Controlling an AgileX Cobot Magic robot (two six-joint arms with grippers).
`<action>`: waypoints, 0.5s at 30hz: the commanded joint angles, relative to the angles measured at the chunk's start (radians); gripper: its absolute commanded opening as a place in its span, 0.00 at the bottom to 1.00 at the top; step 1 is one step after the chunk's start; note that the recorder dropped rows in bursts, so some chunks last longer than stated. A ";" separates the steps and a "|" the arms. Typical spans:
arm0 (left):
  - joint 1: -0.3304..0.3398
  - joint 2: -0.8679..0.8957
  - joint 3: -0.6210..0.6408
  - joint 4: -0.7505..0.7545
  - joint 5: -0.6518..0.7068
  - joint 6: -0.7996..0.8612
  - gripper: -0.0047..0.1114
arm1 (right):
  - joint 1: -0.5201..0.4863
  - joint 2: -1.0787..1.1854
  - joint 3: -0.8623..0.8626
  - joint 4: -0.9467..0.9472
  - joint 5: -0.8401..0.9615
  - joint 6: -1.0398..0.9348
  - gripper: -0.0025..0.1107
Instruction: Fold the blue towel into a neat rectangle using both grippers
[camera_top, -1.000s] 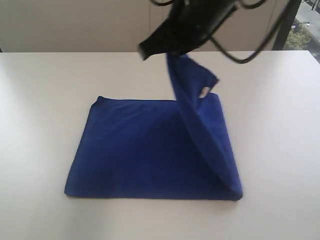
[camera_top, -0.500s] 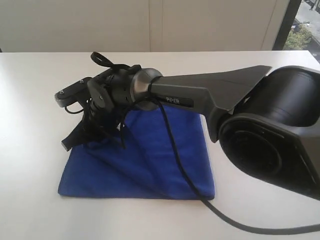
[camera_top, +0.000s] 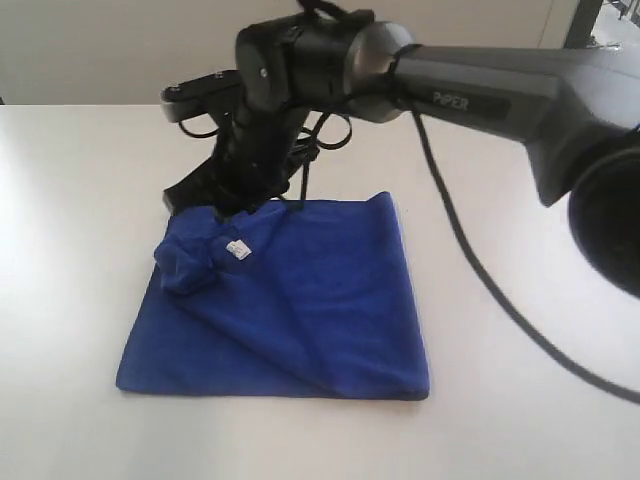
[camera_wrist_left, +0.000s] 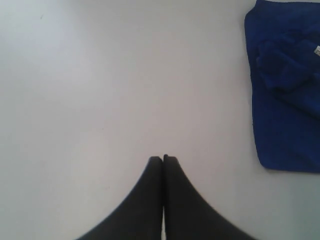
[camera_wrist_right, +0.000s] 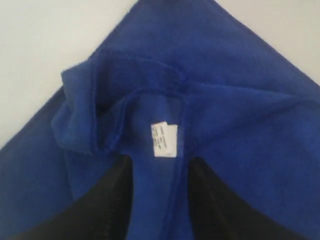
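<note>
Scene: a blue towel (camera_top: 320, 300) lies folded on a white table (camera_top: 80, 200), seen from off the arms and from both wrists.
Towel position: mid-table, a flat, near-square layer. Its folded edge runs near to far along the right side in the exterior view.
Loose corner: the top layer ends in a crumpled bunch (camera_top: 190, 262) at the towel's far-left corner, with a small white label (camera_top: 238, 250) facing up.
Right gripper (camera_wrist_right: 159, 159): reaching across the middle to the left, it hangs directly over that bunch. Its fingers stand apart with a strip of blue cloth and the label between them, and they do not look clamped.
Left gripper (camera_wrist_left: 163, 157): fingers pressed together, holding nothing, over bare table with the towel well off to one side.
Key relation: the bunch lies straight below the right gripper, which is far nearer than the left. The bunch probably needs flattening toward the left edge to square the fold.
Change from a second ago: the corner was then held high above the towel's far-right side, with the cloth rising like a sail. It has since been carried across to the left and lowered.
</note>
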 joint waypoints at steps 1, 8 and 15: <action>0.003 -0.008 0.008 -0.003 0.003 -0.002 0.04 | -0.106 -0.035 0.045 0.086 0.074 -0.132 0.19; 0.003 -0.008 0.008 -0.003 0.003 -0.002 0.04 | -0.283 -0.045 0.208 0.093 -0.053 -0.310 0.02; 0.003 -0.008 0.008 -0.003 0.003 -0.002 0.04 | -0.344 -0.043 0.244 0.088 -0.202 -0.330 0.02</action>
